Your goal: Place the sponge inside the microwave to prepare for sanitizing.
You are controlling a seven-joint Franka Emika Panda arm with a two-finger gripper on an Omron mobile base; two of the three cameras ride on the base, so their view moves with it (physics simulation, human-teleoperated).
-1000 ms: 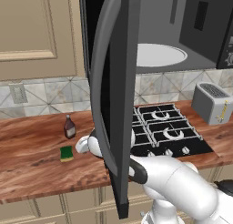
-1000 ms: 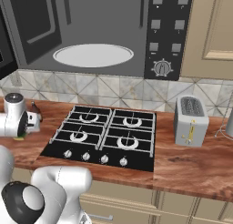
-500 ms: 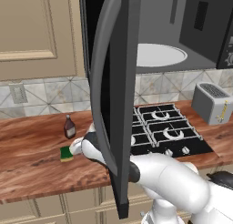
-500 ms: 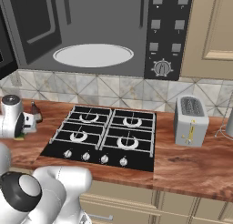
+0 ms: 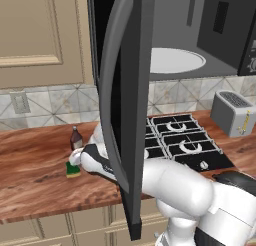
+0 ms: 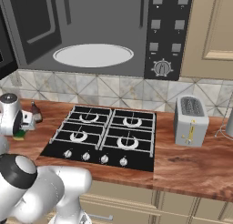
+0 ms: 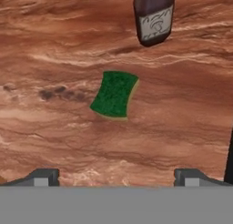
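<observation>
The sponge (image 7: 114,94), green on top with a yellow layer beneath, lies flat on the brown counter, also seen as the sponge (image 5: 73,170) and the sponge (image 6: 19,137). My gripper (image 7: 116,177) hangs just above it, open and empty, with its fingertips (image 7: 43,177) spread wider than the sponge. From the side, the gripper (image 5: 76,158) sits directly over the sponge, left of the stove. The black microwave (image 6: 168,32) hangs above the stove with its door (image 5: 125,90) swung wide open. Its white turntable (image 6: 93,54) is bare.
A small brown bottle (image 7: 154,16) stands on the counter just beyond the sponge. The open microwave door hangs between the arm and the cavity. A black gas stove (image 6: 104,136) lies to the right, and a silver toaster (image 6: 190,120) stands further right.
My hand has moved left along the counter, from beside the door edge to over the sponge. The jaws have stayed open and the sponge has not moved.
</observation>
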